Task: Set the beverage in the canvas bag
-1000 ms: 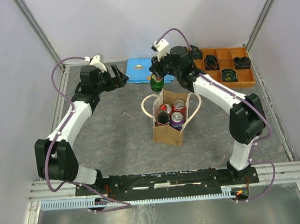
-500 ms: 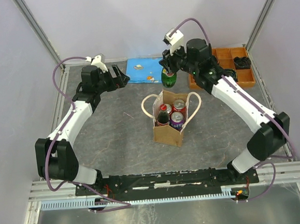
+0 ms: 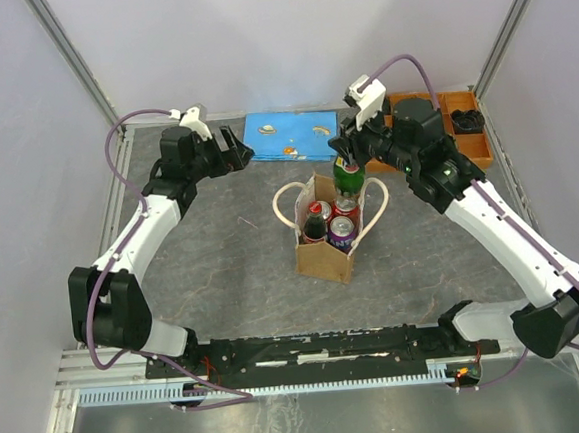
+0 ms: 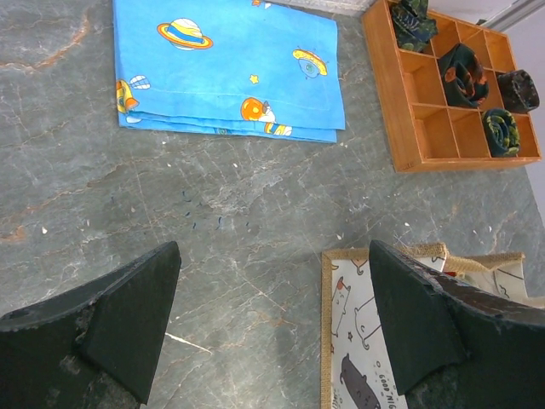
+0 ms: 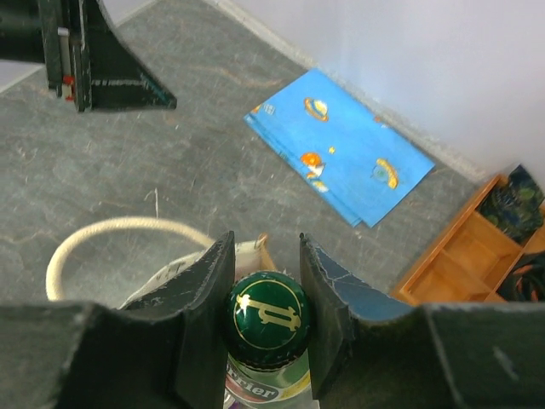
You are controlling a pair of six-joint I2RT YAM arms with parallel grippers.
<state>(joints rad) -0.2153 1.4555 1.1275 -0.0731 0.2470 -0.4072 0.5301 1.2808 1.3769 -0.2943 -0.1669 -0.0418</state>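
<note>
We have swung green bottle (image 3: 348,180) from beside blue cloth (image 3: 288,136) to canvas bag (image 3: 325,256); right gripper (image 3: 348,162) clenched on its neck; bottle hangs over bag's far rim, not yet lowered; left gripper (image 4: 268,315) spread wide, empty, well apart; cans (image 3: 343,229) crowd bag interior; cream handles (image 3: 287,209) flank mouth; orange tray (image 4: 460,162) clear of path.

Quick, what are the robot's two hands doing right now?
Left gripper: open, holding nothing.
Right gripper: closed on the green bottle.
</note>
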